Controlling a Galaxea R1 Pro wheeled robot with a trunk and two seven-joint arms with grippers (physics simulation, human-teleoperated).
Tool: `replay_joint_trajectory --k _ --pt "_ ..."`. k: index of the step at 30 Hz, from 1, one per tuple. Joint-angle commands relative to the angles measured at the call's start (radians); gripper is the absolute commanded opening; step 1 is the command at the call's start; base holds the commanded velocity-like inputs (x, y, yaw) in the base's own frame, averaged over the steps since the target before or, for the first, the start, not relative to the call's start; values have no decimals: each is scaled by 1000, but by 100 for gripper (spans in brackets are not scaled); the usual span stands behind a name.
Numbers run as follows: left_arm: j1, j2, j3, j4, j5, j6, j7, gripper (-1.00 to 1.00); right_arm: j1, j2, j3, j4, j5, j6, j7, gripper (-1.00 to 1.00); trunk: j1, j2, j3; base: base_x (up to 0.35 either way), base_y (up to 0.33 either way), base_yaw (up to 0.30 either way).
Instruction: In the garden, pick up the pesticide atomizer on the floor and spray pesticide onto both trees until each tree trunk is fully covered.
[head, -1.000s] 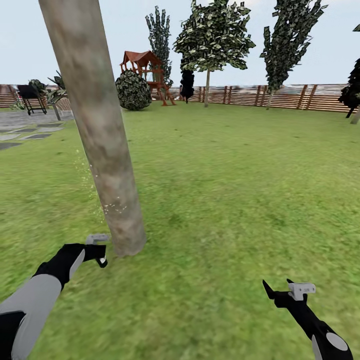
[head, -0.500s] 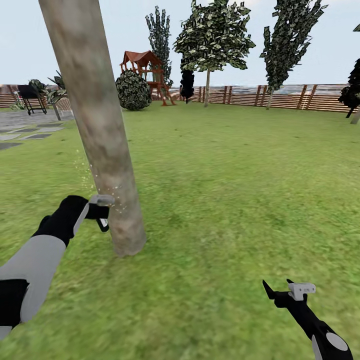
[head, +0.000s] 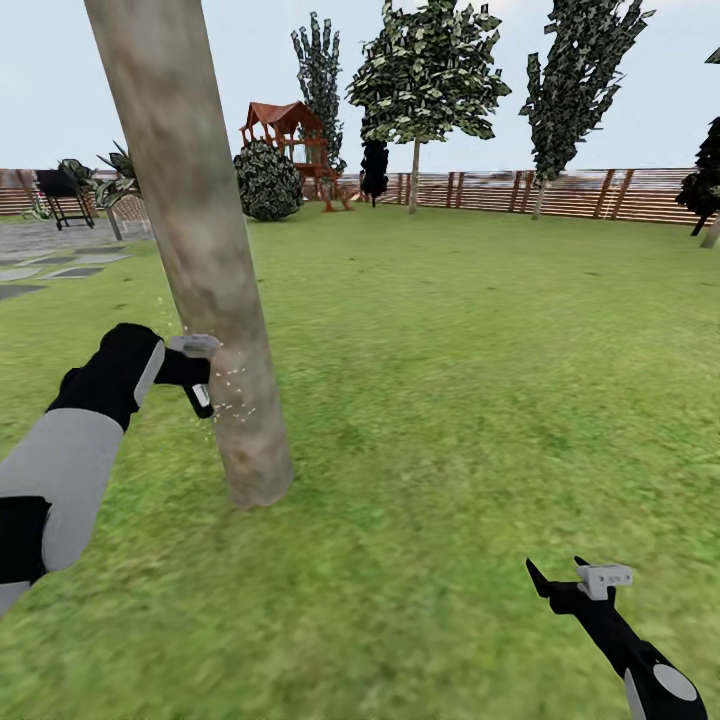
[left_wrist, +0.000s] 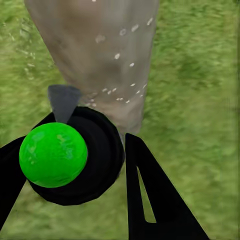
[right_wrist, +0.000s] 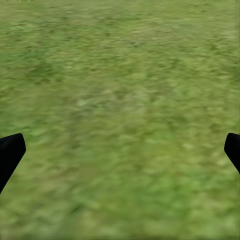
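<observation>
Head view: my left gripper (head: 197, 372) sits just beside the thick, leaning grey-brown mottled tree trunk (head: 200, 250), with white pesticide specks (head: 232, 400) between tool and bark. My right gripper (head: 578, 582) hangs low, well apart from the trunk, over open green grass lawn (head: 450, 400).

Left wrist view: fingers (left_wrist: 150, 200) clamped on the dark atomizer with its green spot (left_wrist: 53, 154); trunk directly ahead, speckled.

Right wrist view: fingertips (right_wrist: 10, 152) spread wide apart, grass beyond.
</observation>
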Motion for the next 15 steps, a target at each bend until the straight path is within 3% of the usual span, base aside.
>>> replay_joint_trajectory --k 1,4,7,10,15 --pt "5 2 -3 -1 -7 3 -6 -100 -1 1 -4 0 11 -6 4 100 0 0 -1 0 0 0" --pt "12 3 -2 -1 -6 2 -6 -100 -1 1 -4 0 11 -6 5 100 0 0 -1 0 0 0" --pt "30 3 -4 6 -5 -1 -6 -100 -1 2 -4 1 11 -6 4 100 0 0 -1 -228 0 0" --pt "87 0 -4 4 -4 -13 -9 -100 -1 2 -4 2 11 -6 5 100 0 0 -1 -140 0 0" --pt "64 2 -4 -2 -11 -4 -109 -100 -1 1 -4 2 11 -6 4 100 0 0 -1 -6 0 0"
